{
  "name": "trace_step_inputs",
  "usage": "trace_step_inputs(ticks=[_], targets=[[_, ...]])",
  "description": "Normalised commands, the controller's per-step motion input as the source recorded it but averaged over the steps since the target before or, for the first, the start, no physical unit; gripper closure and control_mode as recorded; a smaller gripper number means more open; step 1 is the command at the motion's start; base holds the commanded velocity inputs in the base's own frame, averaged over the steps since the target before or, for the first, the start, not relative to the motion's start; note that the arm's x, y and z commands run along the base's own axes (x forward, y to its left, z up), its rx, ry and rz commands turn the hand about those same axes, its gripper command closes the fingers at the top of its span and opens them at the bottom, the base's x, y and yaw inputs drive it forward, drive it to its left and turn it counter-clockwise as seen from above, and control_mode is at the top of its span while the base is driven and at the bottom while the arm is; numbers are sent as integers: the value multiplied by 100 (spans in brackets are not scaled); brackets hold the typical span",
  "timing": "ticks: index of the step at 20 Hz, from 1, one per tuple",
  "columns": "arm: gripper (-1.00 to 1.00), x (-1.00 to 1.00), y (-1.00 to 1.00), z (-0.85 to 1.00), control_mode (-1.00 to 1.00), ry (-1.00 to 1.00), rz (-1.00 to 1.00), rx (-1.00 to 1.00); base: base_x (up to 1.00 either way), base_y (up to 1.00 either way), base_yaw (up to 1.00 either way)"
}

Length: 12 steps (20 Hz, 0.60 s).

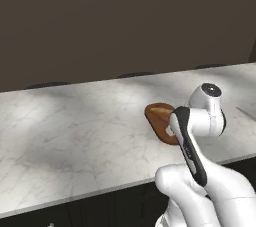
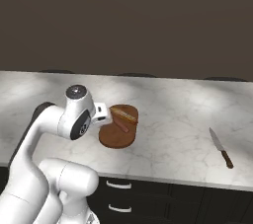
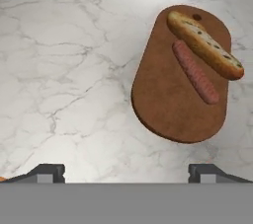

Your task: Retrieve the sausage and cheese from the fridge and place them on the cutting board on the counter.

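Note:
The dark reddish-brown cutting board lies on the white marbled counter. The reddish sausage rests on the board's far half, beside a long speckled bread loaf along the board's far edge. My gripper hangs open above the bare counter just short of the board, with nothing between its fingertips. In the right base view my wrist leans over the cutting board, where the sausage shows. My arm partly covers the cutting board in the left base view. The cheese and the fridge are out of view.
A knife with a brown handle lies on the counter to the right of the board. Black drawers with silver handles run under the counter's front edge. A dark wall stands behind the counter.

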Motion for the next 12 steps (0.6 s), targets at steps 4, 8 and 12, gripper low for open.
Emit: trace_step_inputs(ticks=[4,8,12], targets=[[-100,-68,15,15,-100,-24,-22,0,0,0,0],[-100,-51,0,34,-100,-20,-22,2,0,0,0],[-100,-34,2,44,-100,-10,-20,3,0,0,0]])
